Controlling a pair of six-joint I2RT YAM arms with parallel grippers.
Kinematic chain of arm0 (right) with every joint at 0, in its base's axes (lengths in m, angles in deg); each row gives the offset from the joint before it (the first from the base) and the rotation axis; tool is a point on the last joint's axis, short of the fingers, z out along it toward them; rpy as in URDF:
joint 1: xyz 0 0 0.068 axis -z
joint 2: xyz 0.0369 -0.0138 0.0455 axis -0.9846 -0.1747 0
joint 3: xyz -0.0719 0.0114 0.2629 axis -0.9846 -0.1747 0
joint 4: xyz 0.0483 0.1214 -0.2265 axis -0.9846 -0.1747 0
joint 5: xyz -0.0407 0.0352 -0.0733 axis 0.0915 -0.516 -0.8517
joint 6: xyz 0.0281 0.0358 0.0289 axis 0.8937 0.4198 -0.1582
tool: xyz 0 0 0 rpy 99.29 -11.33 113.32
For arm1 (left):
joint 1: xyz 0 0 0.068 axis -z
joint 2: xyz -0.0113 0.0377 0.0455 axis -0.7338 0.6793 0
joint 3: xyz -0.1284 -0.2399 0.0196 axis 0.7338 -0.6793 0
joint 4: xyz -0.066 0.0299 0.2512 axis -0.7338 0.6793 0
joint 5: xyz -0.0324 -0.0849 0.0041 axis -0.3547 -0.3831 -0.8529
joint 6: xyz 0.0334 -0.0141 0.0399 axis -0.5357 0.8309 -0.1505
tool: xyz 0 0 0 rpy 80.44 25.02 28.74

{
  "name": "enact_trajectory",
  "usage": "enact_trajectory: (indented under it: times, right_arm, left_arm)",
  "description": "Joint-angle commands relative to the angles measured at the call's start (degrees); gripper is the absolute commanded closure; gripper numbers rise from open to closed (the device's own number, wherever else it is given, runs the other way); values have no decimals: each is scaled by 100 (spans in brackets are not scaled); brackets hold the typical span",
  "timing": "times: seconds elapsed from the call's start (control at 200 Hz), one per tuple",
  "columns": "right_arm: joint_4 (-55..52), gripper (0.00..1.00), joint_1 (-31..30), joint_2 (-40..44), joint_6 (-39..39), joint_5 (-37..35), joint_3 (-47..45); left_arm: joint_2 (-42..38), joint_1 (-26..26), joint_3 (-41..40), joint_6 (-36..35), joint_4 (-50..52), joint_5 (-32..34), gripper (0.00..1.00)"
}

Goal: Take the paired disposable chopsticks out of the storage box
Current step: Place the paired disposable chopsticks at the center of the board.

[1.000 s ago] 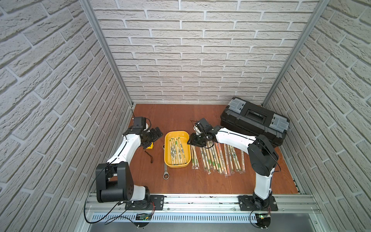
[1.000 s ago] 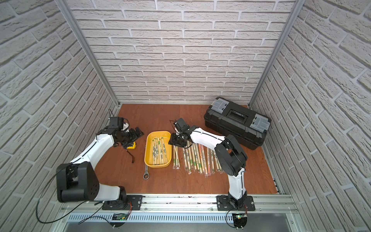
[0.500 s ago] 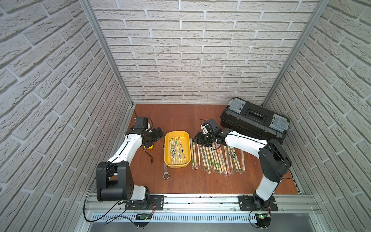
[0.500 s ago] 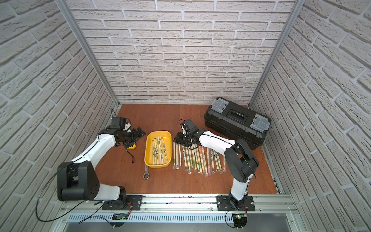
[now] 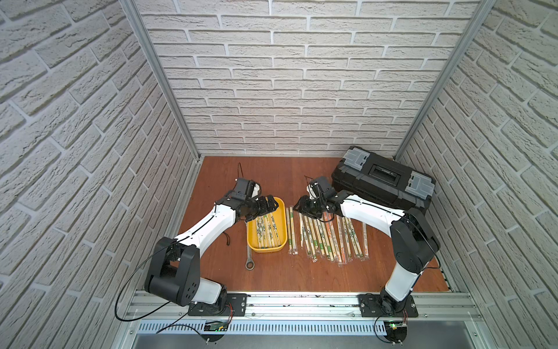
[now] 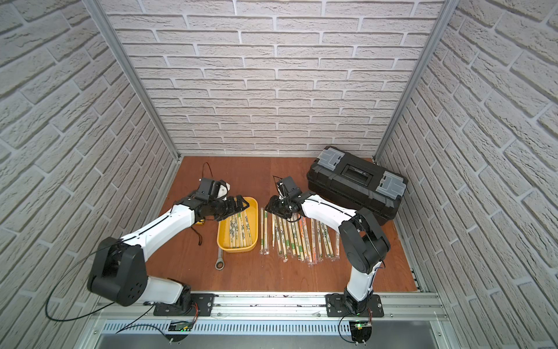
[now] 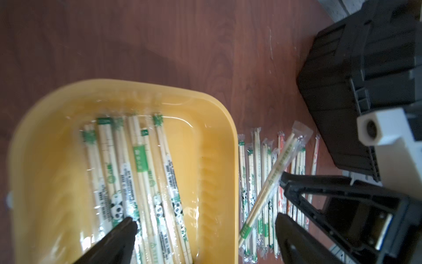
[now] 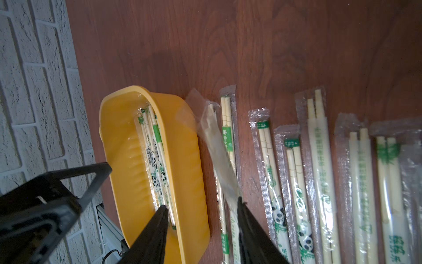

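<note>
The left gripper (image 7: 203,222) is held spread wide above the shallow yellow plastic storage box (image 7: 212,171), in which about half a dozen paired disposable chopsticks (image 7: 141,164), pale wood in clear printed sleeves, are still left. The right gripper (image 8: 201,203) is parted, with nothing pinched. One sleeved pair (image 8: 217,146) is seen askew at its fingertip. A long row of sleeved pairs (image 5: 326,238) has been laid on the brown wooden table (image 5: 271,178). The task is judged well past halfway.

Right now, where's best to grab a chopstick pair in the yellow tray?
Likely from above, pinching the outermost sleeved chopstick pair across its narrow width near mid-length: it lies flat, with bare yellow tray floor beside it for a finger.
</note>
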Motion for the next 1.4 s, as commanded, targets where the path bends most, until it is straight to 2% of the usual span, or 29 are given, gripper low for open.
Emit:
enact_trajectory:
  times: [0.0, 0.215, 0.41, 0.785, 1.175, 1.39]
  right_arm:
    - [-34, 50, 78, 134, 247, -154, 170]
    - [-66, 50, 142, 90, 393, -37, 250]
    - [-74, 50, 206, 125, 533, 90, 307]
    - [33, 51, 215, 203, 803, 425, 300]
    - [100, 51, 211, 744, 1212, 771, 89]
    - [-175, 51, 241, 895, 1090, 590, 109]
  left_arm:
    - [-62, 413, -351, 313, -807, 219, 2]
    - [122, 1295, -471, 439, -1512, 818, 2]
    - [375, 1731, -355, 382, -1773, 1225, 4]
    - [911, 1876, 26, 349, -1587, 1425, 4]
    - [1297, 1887, 212, 562, -1381, 1678, 5]
    - [1286, 1891, 220, 556, -1417, 1644, 5]
